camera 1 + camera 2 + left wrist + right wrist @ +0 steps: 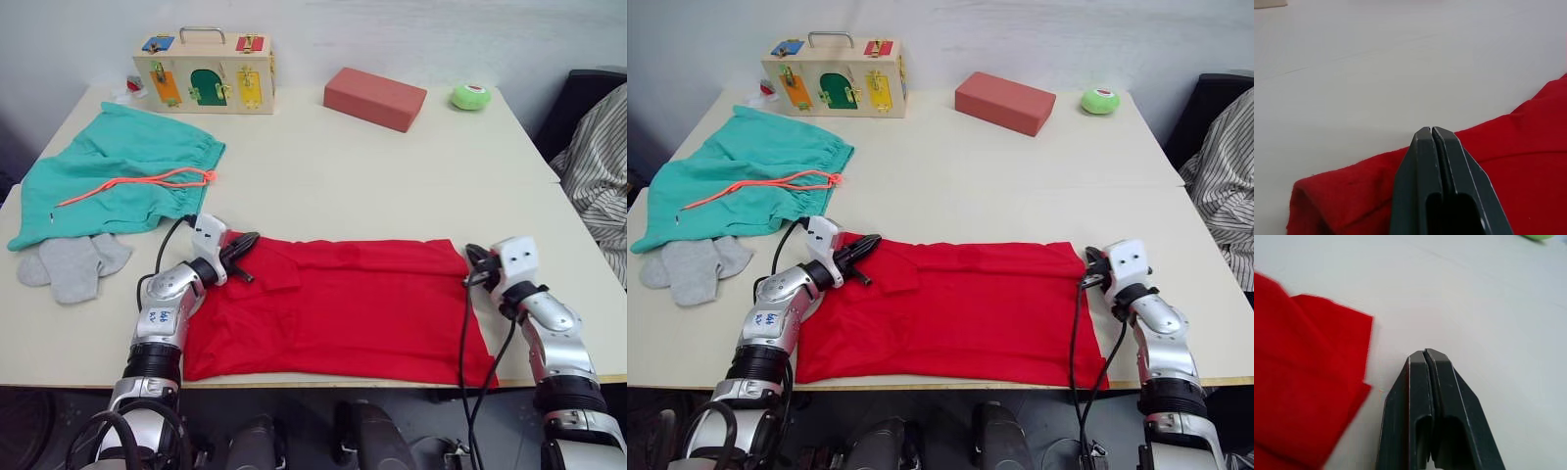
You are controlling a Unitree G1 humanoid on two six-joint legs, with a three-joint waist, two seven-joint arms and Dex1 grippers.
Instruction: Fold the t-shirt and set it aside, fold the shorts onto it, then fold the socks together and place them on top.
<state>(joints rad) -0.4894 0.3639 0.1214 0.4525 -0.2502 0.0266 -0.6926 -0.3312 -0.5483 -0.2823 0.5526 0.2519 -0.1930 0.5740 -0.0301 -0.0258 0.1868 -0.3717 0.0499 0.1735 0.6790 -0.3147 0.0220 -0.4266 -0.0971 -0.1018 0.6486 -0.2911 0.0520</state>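
Note:
The red t-shirt (353, 308) lies folded into a long flat band along the table's front edge. My left gripper (250, 238) is shut at the shirt's far left corner, its tips (1432, 129) over the cloth edge with nothing visibly pinched. My right gripper (475, 257) is shut just off the far right corner; in its wrist view the fingers (1425, 352) rest over bare table beside the red cloth (1298, 362). The teal shorts (127, 176) with an orange drawstring (137, 184) lie spread at the left. The grey socks (73, 262) lie in front of them.
At the back of the table (323, 186) stand a wooden latch box (206, 70), a red-brown block (374, 98) and a small green round object (470, 96). Striped fabric (598, 166) hangs off to the right of the table.

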